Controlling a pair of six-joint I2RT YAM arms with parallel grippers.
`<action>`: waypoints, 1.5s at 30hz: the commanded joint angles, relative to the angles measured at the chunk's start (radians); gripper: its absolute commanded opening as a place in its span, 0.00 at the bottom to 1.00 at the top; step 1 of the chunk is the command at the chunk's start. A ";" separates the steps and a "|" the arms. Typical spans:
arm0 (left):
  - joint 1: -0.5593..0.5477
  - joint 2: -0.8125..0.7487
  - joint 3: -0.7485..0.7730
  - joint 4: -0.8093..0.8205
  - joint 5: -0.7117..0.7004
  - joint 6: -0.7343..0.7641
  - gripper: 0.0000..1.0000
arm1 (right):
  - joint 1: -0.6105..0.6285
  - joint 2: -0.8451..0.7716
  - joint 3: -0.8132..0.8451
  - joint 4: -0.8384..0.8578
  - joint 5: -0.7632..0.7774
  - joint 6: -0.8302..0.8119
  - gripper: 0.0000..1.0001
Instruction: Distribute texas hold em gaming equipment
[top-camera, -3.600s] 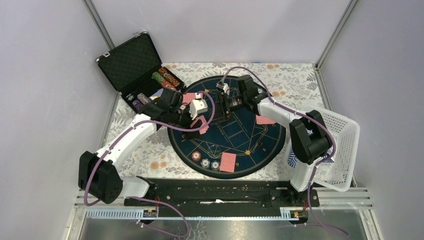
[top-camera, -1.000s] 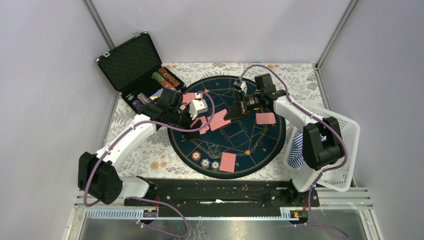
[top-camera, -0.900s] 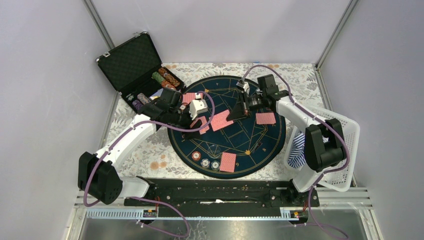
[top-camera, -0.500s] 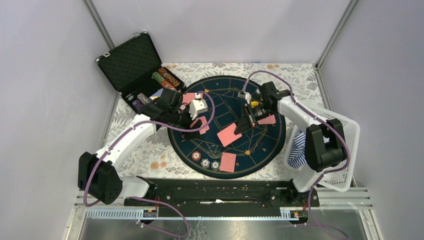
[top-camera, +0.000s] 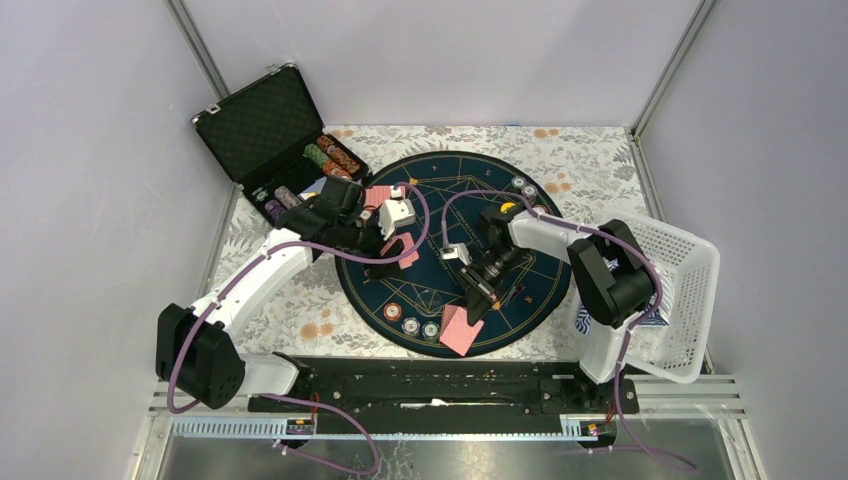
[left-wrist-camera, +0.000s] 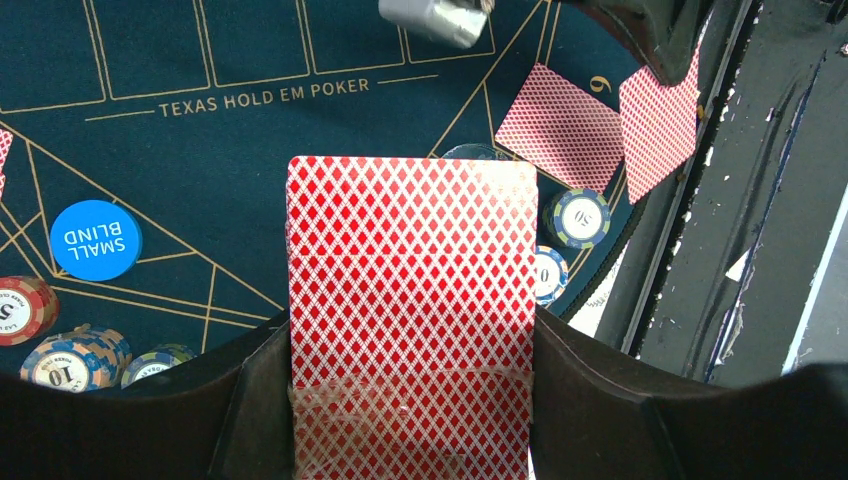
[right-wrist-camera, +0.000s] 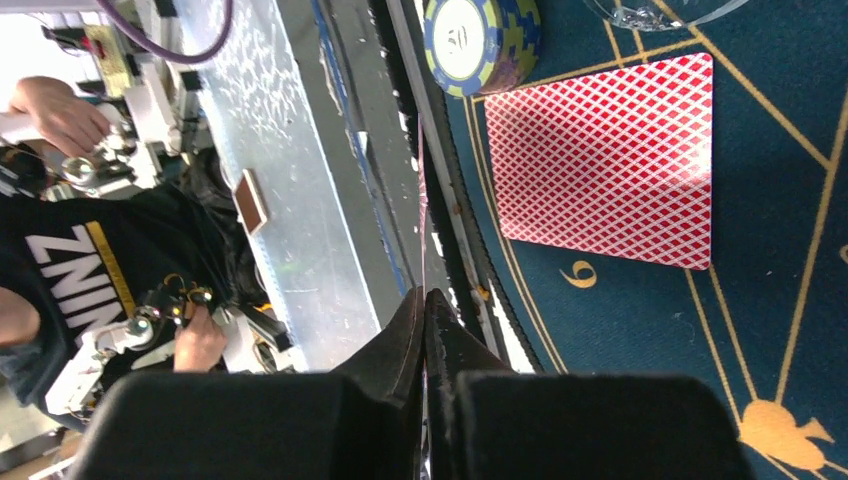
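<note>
My left gripper (top-camera: 400, 245) hangs over the left of the round blue mat (top-camera: 520, 290), shut on a deck of red-backed playing cards (left-wrist-camera: 410, 300) that fills the space between its jaws. My right gripper (top-camera: 476, 300) is low at the mat's near edge, shut on a single card (top-camera: 460, 333) seen edge-on (right-wrist-camera: 422, 200) between its fingers. Another card (right-wrist-camera: 610, 160) lies flat on the mat beside it. Striped chips (top-camera: 411, 326) sit left of that card. A blue small-blind disc (left-wrist-camera: 95, 240) lies on the mat.
An open black case (top-camera: 265, 130) with chip rows (top-camera: 330, 155) stands at the back left. A white basket (top-camera: 680, 300) leans at the right edge. More chips (top-camera: 523, 186) lie at the mat's far right. The black rail (top-camera: 440, 380) runs just past the held card.
My right gripper has carried the single card from the mat's far middle down to its near edge, beside the flat card. The left gripper and deck have stayed put.
</note>
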 joint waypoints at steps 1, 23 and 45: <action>0.004 -0.031 0.013 0.039 0.036 0.020 0.00 | 0.049 0.019 0.003 0.007 0.090 -0.051 0.00; 0.004 -0.026 0.012 0.039 0.039 0.022 0.00 | 0.068 0.165 0.154 0.074 0.245 0.033 0.39; 0.004 -0.037 0.014 0.039 0.040 0.018 0.00 | -0.077 -0.144 0.341 0.345 0.027 0.482 0.96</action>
